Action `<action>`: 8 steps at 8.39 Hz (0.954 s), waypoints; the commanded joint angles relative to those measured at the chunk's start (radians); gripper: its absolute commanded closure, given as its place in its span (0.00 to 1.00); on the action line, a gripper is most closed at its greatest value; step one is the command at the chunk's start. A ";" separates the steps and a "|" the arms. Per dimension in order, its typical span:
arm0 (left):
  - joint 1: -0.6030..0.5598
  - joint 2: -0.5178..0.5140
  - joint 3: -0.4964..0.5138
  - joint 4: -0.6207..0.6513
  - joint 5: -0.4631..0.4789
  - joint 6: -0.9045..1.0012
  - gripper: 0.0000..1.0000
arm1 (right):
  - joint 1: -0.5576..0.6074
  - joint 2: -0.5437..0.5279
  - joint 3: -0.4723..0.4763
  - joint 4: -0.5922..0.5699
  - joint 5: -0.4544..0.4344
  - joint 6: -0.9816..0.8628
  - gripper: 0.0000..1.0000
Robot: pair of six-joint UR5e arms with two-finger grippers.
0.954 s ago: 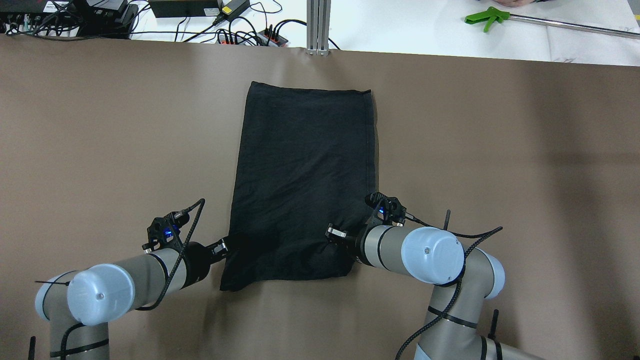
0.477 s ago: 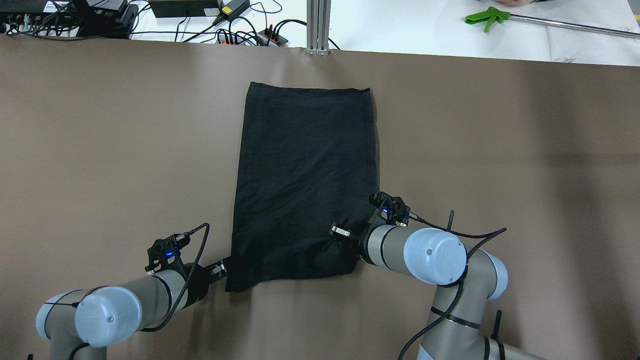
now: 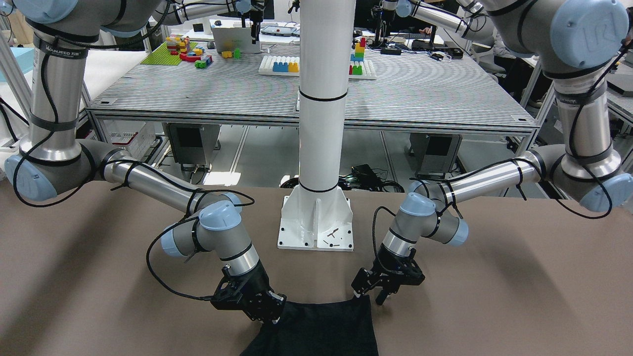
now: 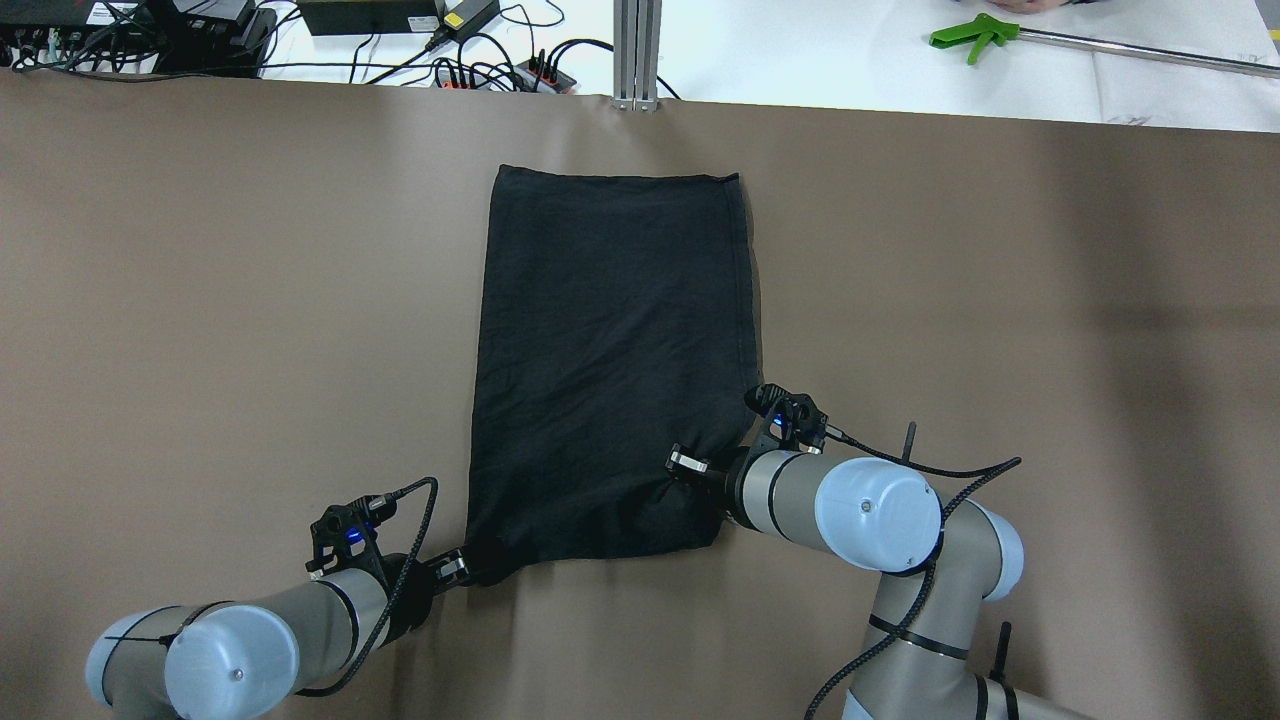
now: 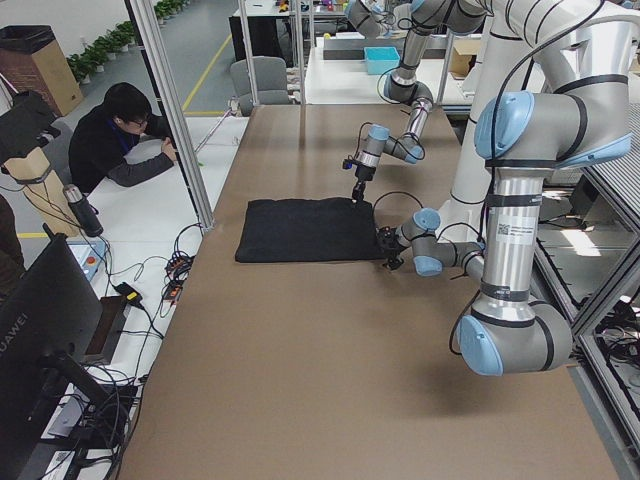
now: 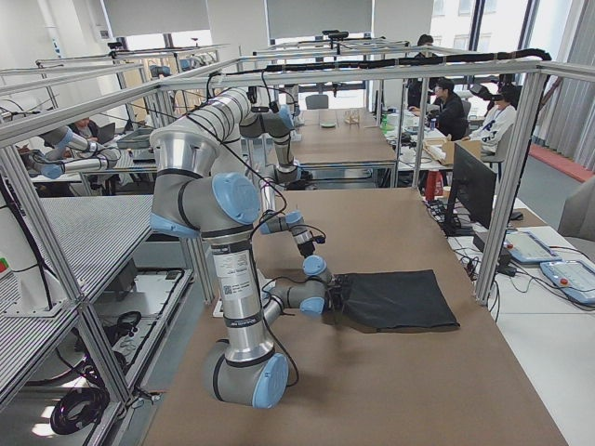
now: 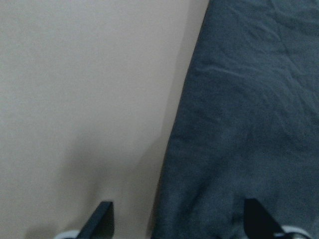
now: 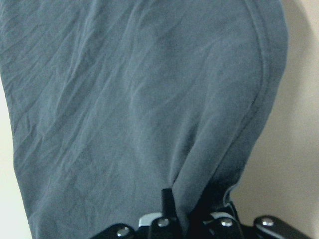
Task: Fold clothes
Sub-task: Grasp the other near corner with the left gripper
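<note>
- One black garment (image 4: 610, 360) lies flat on the brown desk (image 4: 200, 300). It is spread as a tall rectangle between the two arms, with its near edge at the grippers.
- Fine creases run all across it, so I judge it thin, soft and light, with no stiffness of its own. Any unsupported part would likely sag and drag, and a lift from one side alone would probably skew it.
- The right gripper (image 8: 194, 211) is clamped on a pinch of cloth by the near right corner. Its wrist view shows a ridge of fabric drawn into the jaws, just beside the hemmed edge.
- The left gripper (image 7: 179, 221) sits at the near left corner with its fingers spread wide and holds nothing. One finger is over bare desk and the other over the cloth, with the garment's edge between them.
- The best holds seem to be the two near corners, on or just inside the hem, where the cloth is thicker.
- A shallow pinch could slip off, and whether lower layers would come along I cannot tell.
</note>
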 commanded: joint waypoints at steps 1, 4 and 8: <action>-0.001 0.004 -0.030 -0.001 0.002 0.000 0.40 | 0.000 -0.018 0.017 0.000 -0.003 0.000 1.00; 0.001 -0.005 -0.036 -0.001 0.002 0.000 0.97 | -0.001 -0.020 0.019 0.000 -0.003 0.000 1.00; -0.004 0.001 -0.032 0.000 -0.001 0.009 0.26 | -0.003 -0.021 0.014 0.000 -0.002 0.000 1.00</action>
